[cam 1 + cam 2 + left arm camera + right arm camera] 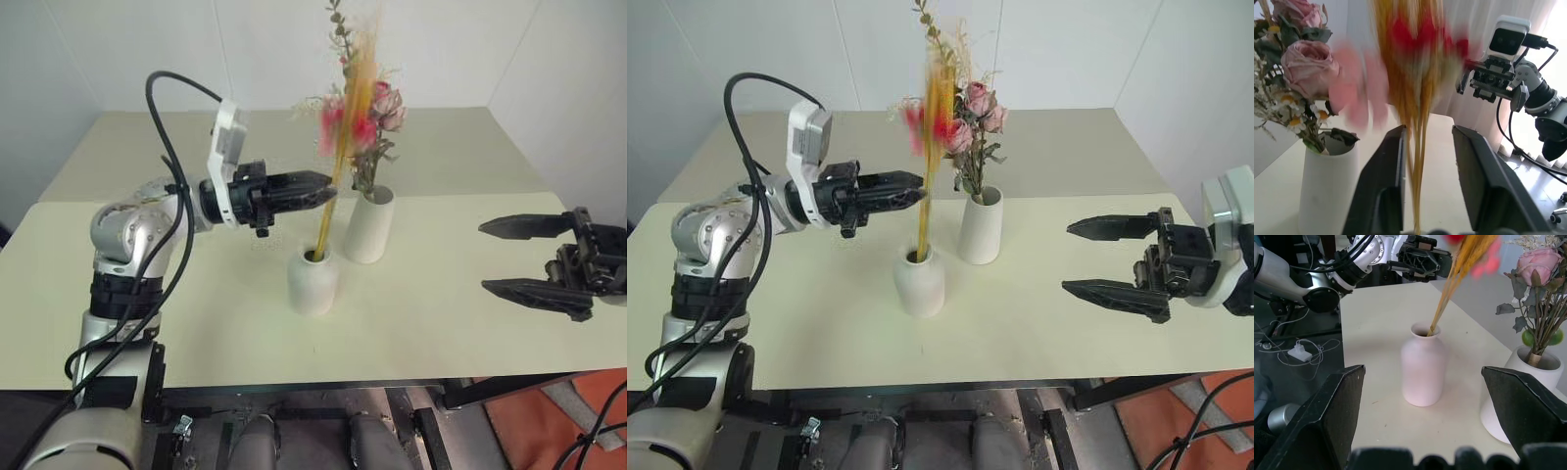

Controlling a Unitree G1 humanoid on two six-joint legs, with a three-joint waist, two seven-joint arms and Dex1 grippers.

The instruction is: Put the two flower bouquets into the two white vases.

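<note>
Left wrist view shows me the left gripper [1427,147] released around the yellow stalks [328,201], standing in the short vase [313,282] out of frame below it, while my right gripper [509,257] gapes nearby.

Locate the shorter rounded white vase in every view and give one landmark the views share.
Left eye: short vase, centre, nearer than the tall vase.
Right eye: left of centre, tall vase behind it.
Left wrist: not in it; the tall vase is.
Right wrist: centre, between the black fingers.
Shared landmark: the yellow stalks rising from its mouth.
</note>
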